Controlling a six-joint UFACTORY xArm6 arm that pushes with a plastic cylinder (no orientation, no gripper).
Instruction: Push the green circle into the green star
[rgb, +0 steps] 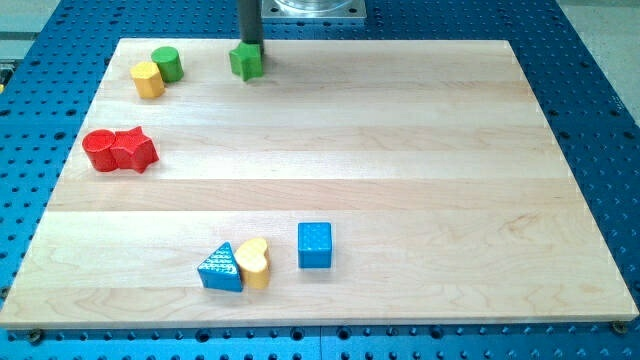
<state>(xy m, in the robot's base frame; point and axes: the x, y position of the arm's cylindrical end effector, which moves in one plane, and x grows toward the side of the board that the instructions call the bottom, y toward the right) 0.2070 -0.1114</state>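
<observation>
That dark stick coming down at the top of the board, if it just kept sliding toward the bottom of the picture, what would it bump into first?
My tip sits right at the top side of the green star, seemingly touching it, so the star comes first. Beyond that the wooden board looks free until the yellow heart near the bottom, though depth is hard to judge.

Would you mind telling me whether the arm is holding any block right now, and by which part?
Nothing is held: the rod cannot grasp. My tip sits at the top edge of the green star block, apparently touching it.
</observation>
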